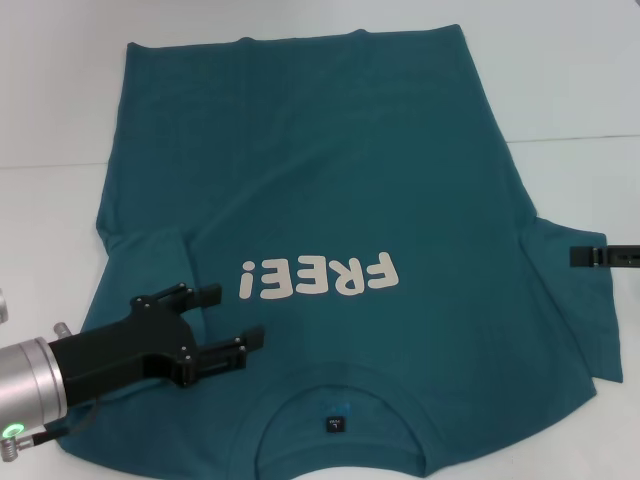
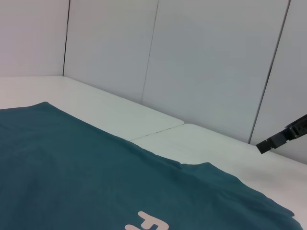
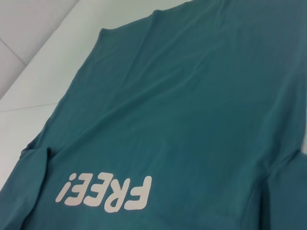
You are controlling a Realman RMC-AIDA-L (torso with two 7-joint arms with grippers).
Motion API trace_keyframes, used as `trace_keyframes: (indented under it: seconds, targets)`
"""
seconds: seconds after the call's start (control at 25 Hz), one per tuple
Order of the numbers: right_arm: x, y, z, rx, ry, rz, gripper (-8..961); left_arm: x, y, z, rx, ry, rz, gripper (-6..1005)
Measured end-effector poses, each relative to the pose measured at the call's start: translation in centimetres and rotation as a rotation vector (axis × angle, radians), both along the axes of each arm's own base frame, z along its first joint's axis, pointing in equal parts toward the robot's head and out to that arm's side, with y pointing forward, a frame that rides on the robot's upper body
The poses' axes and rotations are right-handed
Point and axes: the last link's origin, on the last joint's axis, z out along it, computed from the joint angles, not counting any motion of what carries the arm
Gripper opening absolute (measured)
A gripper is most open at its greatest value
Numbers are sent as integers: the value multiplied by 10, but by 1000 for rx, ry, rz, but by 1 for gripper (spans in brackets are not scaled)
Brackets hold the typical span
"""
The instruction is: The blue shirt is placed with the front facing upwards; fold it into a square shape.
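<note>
1. Head view. The blue shirt (image 1: 340, 200) lies spread front-up on the white table (image 1: 570, 80), collar (image 1: 338, 420) nearest the robot, hem at the far edge, and the off-white "FREE!" print (image 1: 318, 277) reading upside down from here. The left sleeve (image 1: 150, 260) is already turned in over the body; the right sleeve (image 1: 575, 300) lies out flat on the table. No body fold is visible.

2. Head view, grippers. The left gripper (image 1: 228, 318) sits over the shirt's left shoulder area, beside the print, fingers parted with nothing between them; they do not touch the cloth. The right gripper (image 1: 600, 256) shows only as a dark tip at the frame's edge over the right sleeve, so how far it is open cannot be told.

3. Left wrist view. Teal cloth fills the lower part, with a corner of the print and the white table behind; the dark tip of the other arm's gripper (image 2: 283, 136) hangs above the table, apart from the cloth.

4. Right wrist view. The shirt's body lies mostly flat, with light wrinkles.

5. Progress, judged. Early stage: one sleeve is in; the right sleeve, the side folds and the lengthwise folds to a square remain.
</note>
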Motion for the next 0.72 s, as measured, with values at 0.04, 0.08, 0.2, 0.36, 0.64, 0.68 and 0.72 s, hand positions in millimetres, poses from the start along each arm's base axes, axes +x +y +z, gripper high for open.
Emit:
trace_keyframes:
  seconds: [0.04, 0.08, 0.2, 0.36, 0.64, 0.68, 0.72]
  targets:
    - [1, 0, 1, 2, -1, -2, 920, 0, 0, 0, 0, 1, 0, 840]
    - [1, 0, 1, 4, -3, -6, 920, -1, 0, 0, 1, 3, 1, 840]
    - [5, 1, 6, 5, -22, -49, 920, -1, 0, 0, 2, 5, 1, 839]
    - [5, 4, 17, 12, -69, -117, 920, -1, 0, 0, 8, 12, -11, 839]
    - [2, 12, 29, 28, -126, -188, 920, -1, 0, 0, 9, 12, -14, 840]
    - [4, 14, 31, 33, -150, -203, 920, -1, 0, 0, 9, 12, -14, 840]
    - [6, 16, 33, 39, -174, -220, 920, -1, 0, 0, 9, 13, -13, 840]
